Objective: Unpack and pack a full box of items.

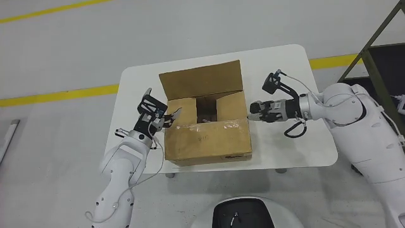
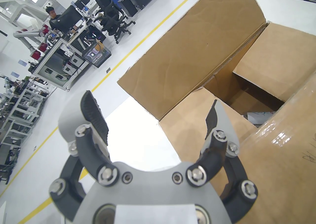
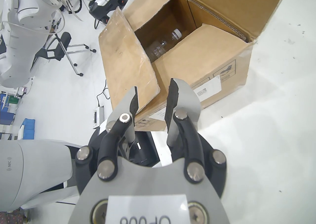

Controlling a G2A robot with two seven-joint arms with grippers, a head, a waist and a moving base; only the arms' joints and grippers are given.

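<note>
A brown cardboard box (image 1: pixel 205 136) stands mid-table with its flaps partly raised. The far flap (image 2: pixel 197 44) is upright, and the taped near flap (image 3: pixel 123 57) tilts up over the opening. Inside lies a clear bottle with a white cap (image 3: pixel 172 36), and a white item (image 2: pixel 259 114) shows at the bottom. My left gripper (image 1: pixel 169 115) (image 2: pixel 153 116) is open beside the box's left side flap, one fingertip (image 2: pixel 214 117) close over that flap. My right gripper (image 1: pixel 254 109) (image 3: pixel 153 99) is open just off the box's right wall, holding nothing.
The white table (image 1: pixel 278 69) has bare room to the right of the box (image 3: pixel 271 111) and a narrower strip to its left. A dark green rack (image 1: pixel 380 38) stands off the table's right edge.
</note>
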